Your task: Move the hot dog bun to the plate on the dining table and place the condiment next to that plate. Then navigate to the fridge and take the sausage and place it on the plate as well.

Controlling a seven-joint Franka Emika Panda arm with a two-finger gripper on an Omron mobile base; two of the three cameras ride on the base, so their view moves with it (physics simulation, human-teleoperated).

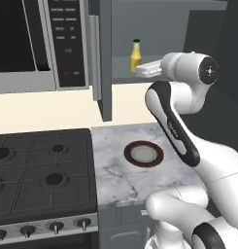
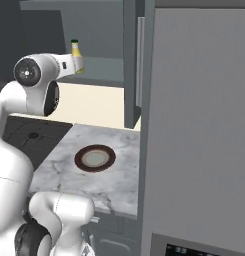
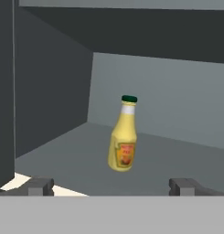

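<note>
your claw (image 3: 111,186) is spread wide and holds nothing, aimed at the yellow sauce bottle (image 3: 122,135). that bottle stands upright (green cap on top) on the open cabinet shelf (image 1: 123,75) above the marble counter (image 1: 115,168), where the plate (image 1: 144,154) sits.

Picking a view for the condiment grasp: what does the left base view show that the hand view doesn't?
Left base view alone: the stove, the microwave, the marble counter with the plate on it, and the arm reaching up toward the cabinet shelf.

Hand view alone: the bottle's label and the two finger tips, set wide apart, short of the bottle.

Both: the yellow condiment bottle with a dark cap, upright on the shelf inside the open cabinet.
</note>
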